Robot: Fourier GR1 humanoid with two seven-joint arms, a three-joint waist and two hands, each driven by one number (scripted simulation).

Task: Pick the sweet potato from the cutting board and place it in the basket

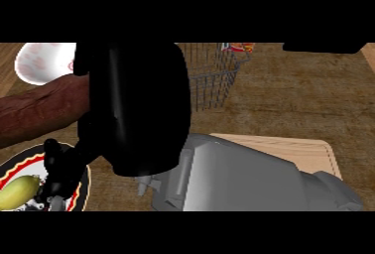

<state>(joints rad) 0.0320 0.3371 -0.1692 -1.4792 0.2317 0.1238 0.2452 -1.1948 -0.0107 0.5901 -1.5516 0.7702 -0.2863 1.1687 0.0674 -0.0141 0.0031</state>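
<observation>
right robot hand (139, 99) up close, a black mass blocking my view (I cannot tell its grip) | sweet potato (40, 111) juts left from behind it, cut off at the edge | basket (216, 74) far, half hidden | cutting board (307, 151) right, partly under the forearm

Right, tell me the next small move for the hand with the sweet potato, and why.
Probably swing the right hand toward the view's upper right, over the basket. The sweet potato is already off the cutting board, jutting out left of the hand, well short of the basket's rim.
</observation>
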